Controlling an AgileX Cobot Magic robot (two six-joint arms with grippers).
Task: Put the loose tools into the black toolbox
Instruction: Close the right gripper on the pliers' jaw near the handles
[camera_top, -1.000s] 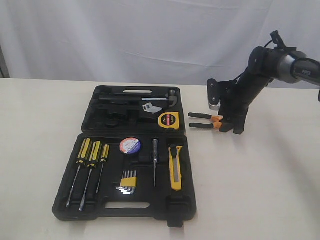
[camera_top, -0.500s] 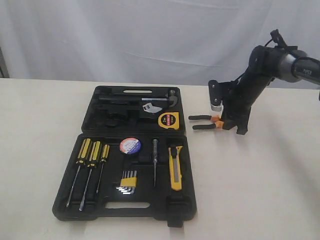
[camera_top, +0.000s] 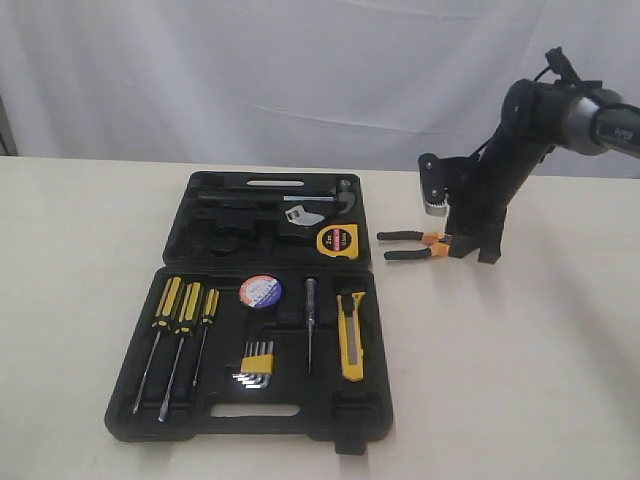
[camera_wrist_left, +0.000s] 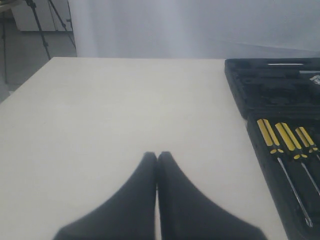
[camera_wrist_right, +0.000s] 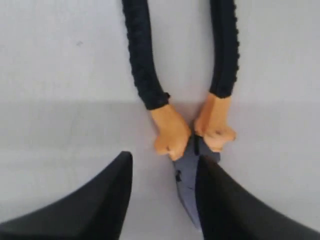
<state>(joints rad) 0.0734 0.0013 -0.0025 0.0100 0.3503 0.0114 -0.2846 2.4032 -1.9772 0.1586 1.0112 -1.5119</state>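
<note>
The black-and-orange pliers (camera_top: 405, 245) lie on the table just right of the black toolbox (camera_top: 300, 420), which is open flat. My right gripper (camera_top: 468, 245) stands open at the pliers' head. In the right wrist view the steel head of the pliers (camera_wrist_right: 187, 180) sits between the fingers of the right gripper (camera_wrist_right: 165, 159), close against one finger and well apart from the other. The yellow tape measure (camera_top: 337, 239), the utility knife (camera_top: 351, 335) and the tape roll (camera_top: 260, 291) rest in the case. My left gripper (camera_wrist_left: 157, 155) is shut over bare table beside the toolbox (camera_wrist_left: 270, 90).
Three yellow-and-black screwdrivers (camera_top: 180, 320) and the hex key set (camera_top: 257, 362) sit in the near half of the case. The screwdrivers (camera_wrist_left: 282, 140) also show in the left wrist view. A white curtain hangs behind the table.
The right arm has shifted slightly to the right and risen a little. The pliers stay in about the same place on the table.
</note>
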